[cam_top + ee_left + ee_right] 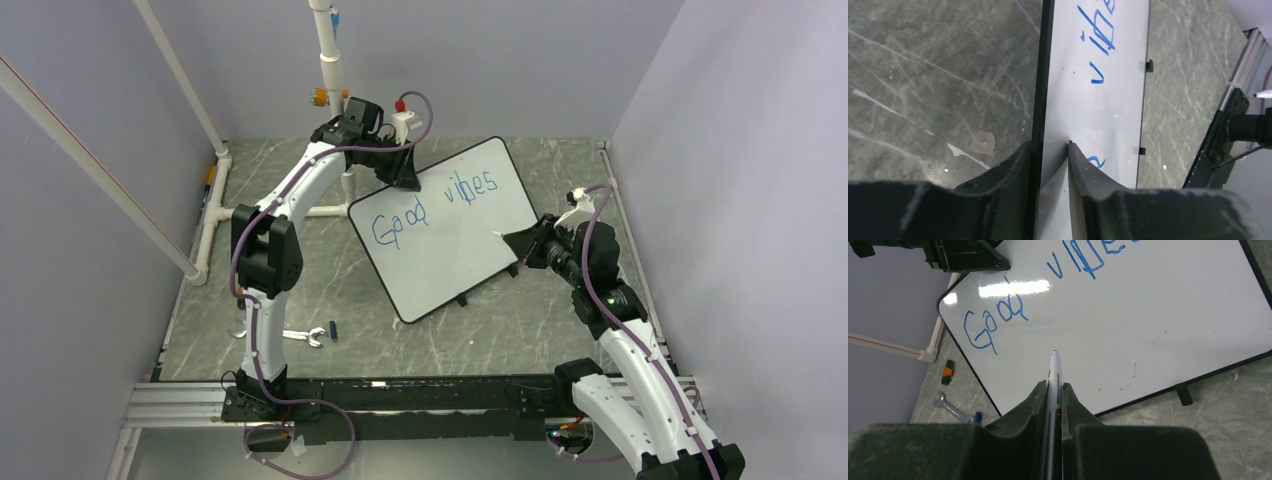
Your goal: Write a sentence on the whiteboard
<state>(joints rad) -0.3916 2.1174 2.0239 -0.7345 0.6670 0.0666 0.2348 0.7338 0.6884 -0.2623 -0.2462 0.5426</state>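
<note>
The whiteboard point(445, 235) lies tilted in the middle of the table, with blue lettering "Good vibes" point(425, 208) across its upper part; only this one line shows. My left gripper point(405, 180) is closing on the board's far top edge, one finger on each face point(1050, 150). My right gripper point(522, 243) is shut on a white marker point(1054, 375), its tip point(1055, 352) over the blank lower part of the board point(1128, 315), below "vibes".
A silver wrench point(303, 336) and a small blue cap point(332, 328) lie near the left arm's base. White pipe framing point(215, 215) runs along the left and back. Small black feet point(1184, 394) stick out from the board's near edge.
</note>
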